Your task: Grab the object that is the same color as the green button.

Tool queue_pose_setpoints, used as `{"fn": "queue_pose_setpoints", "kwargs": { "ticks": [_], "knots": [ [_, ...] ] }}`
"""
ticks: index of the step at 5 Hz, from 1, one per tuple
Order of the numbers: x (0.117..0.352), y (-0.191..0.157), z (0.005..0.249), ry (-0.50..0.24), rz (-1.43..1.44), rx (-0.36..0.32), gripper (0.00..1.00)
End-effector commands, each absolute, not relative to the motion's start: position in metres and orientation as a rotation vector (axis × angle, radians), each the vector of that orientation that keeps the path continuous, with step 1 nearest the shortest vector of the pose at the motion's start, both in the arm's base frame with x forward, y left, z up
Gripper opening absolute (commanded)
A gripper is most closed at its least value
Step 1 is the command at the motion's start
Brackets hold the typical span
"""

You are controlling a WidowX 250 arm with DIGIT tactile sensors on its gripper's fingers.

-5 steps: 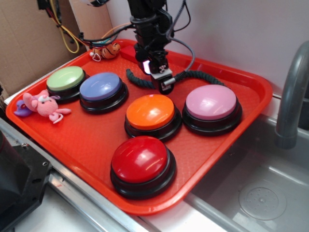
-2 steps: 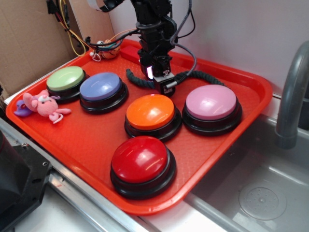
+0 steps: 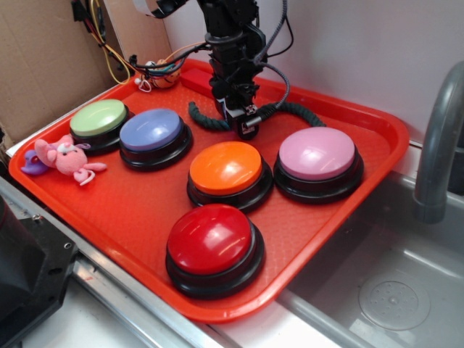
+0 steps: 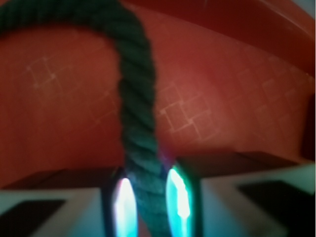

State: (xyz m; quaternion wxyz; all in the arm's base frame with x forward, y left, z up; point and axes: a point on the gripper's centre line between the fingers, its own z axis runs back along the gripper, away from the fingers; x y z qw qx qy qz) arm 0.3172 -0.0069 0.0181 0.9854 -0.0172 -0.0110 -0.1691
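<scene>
Twisted fibrous rope [image 4: 138,123]; glossy textured plastic tray [image 3: 130,217].

I see the rope [image 4: 138,123] blurred in the wrist view, its ends cut off; its middle shows between the gripper's fingers.

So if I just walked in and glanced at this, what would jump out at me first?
Probably the five big dome buttons on the red tray: the green button at far left, then blue, orange, pink, and a red one nearest. Behind them the black gripper is down at the tray's back, its fingers closed on either side of a dark green rope. A small pink plush toy lies at the tray's left edge.
</scene>
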Motion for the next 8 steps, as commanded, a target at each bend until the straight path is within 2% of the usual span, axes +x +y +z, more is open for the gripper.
{"fn": "queue_pose_setpoints", "kwargs": {
  "ticks": [1,2,4,5,6,7,8],
  "knots": [
    [0.322,-0.004,0.035,-0.074,-0.326,0.002,0.00],
    [0.315,-0.004,0.061,-0.078,-0.265,0.008,0.00],
    [0.286,-0.009,0.143,-0.090,-0.067,0.001,0.00],
    [0.254,-0.007,0.179,-0.096,0.058,-0.006,0.00],
    [0.221,-0.003,0.199,-0.120,0.157,-0.010,0.00],
    [0.204,-0.002,0.203,-0.146,0.206,-0.008,0.00],
    [0.200,-0.005,0.202,-0.110,0.258,0.036,0.00]
  ]
}}
